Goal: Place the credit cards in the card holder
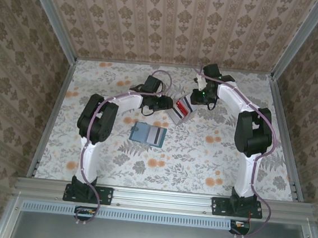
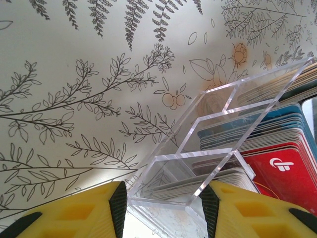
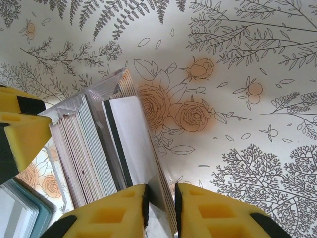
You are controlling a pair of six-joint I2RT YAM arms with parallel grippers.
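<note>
Right end effector (image 3: 161,203): closing on one white, black-striped credit card (image 3: 131,144) — upright in clear rack (image 3: 79,103).
Left end effector (image 2: 163,208): straddling rack corner — grip cannot tell.
Card holder (image 1: 148,135): open, flat on worktop (image 1: 200,162), near rack.

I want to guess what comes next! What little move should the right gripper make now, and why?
Probably finish closing on the white card in the clear rack. The right gripper is still closing on its edge, the card stands among the other cards, and the left gripper straddles the rack's corner.
</note>
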